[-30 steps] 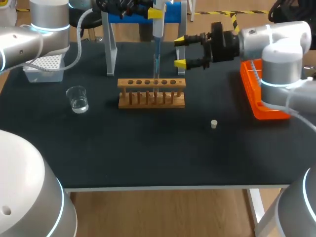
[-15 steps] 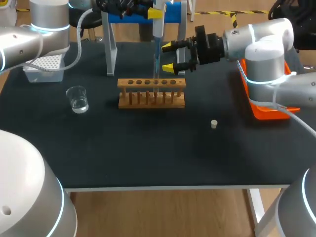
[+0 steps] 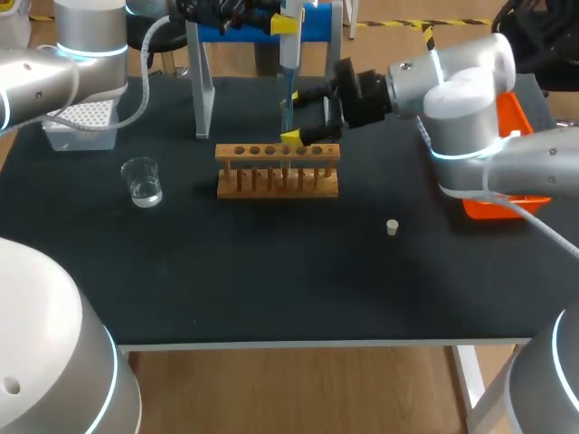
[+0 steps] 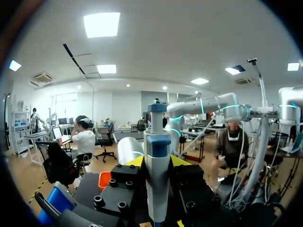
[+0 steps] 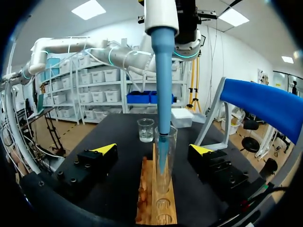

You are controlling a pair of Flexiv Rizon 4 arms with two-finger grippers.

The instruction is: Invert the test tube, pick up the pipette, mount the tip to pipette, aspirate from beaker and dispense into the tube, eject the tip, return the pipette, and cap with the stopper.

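My left claw point(image 4: 157, 163) pinches the pipette point(image 5: 163, 71) upright, its tip inside the mouth of the test tube point(image 5: 164, 161), which stands in the rack point(image 5: 147, 198) mid-tabletop point(image 3: 271, 271). My right claw point(image 5: 154, 150) is spread, a finger either side of that tube, clear of it. The stopper point(image 3: 392, 227) lies loose, nearer and right of the rack.

Black counter point(image 3: 271, 280) — a wooden rack point(image 3: 277, 181) mid-back, a blue-barred stand point(image 3: 203, 90) behind it, an orange bin point(image 3: 493, 208) at right.
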